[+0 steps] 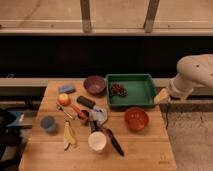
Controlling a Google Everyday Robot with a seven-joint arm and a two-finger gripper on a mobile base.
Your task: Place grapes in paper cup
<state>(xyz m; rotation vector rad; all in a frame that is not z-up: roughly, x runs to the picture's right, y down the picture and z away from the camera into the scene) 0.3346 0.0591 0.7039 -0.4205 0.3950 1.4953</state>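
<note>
The grapes (118, 90), a small dark red cluster, lie at the left end of a green tray (142, 96) at the back of the wooden table. The white paper cup (97, 141) stands upright near the front middle of the table, showing a pale inside. My gripper (162, 95) hangs at the end of the white arm (196, 74), just beyond the tray's right edge. It is open, holds nothing, and is well to the right of the grapes.
A purple bowl (94, 84) sits left of the tray and an orange bowl (136, 119) in front of it. An apple (63, 99), a blue cup (48, 124), a banana peel (69, 136), a knife (114, 141) and a crumpled cloth (98, 116) crowd the left and middle.
</note>
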